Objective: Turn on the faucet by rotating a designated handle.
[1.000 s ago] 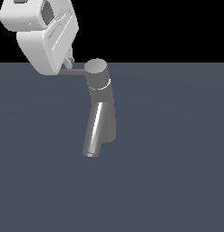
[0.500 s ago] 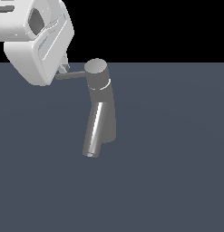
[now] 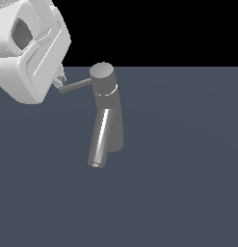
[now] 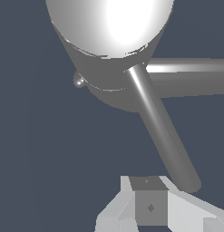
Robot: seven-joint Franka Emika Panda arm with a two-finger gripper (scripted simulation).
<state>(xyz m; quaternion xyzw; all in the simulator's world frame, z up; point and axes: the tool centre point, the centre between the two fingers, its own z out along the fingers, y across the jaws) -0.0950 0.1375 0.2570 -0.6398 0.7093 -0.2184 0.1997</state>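
Exterior view, hand (image 3: 60, 81) at handle (image 3: 77, 86) tip beside faucet (image 3: 107, 116), grip state unclear

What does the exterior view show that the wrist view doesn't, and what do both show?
Only the exterior view shows the faucet whole, from round cap to base, the open lower end of its spout, and the arm's big white housing at the exterior view's left. Only the wrist view shows a small knob on the cap's side and the end effector close up beside the rod's free end. Both show the handle sticking sideways from the cap, with the end effector at its tip.
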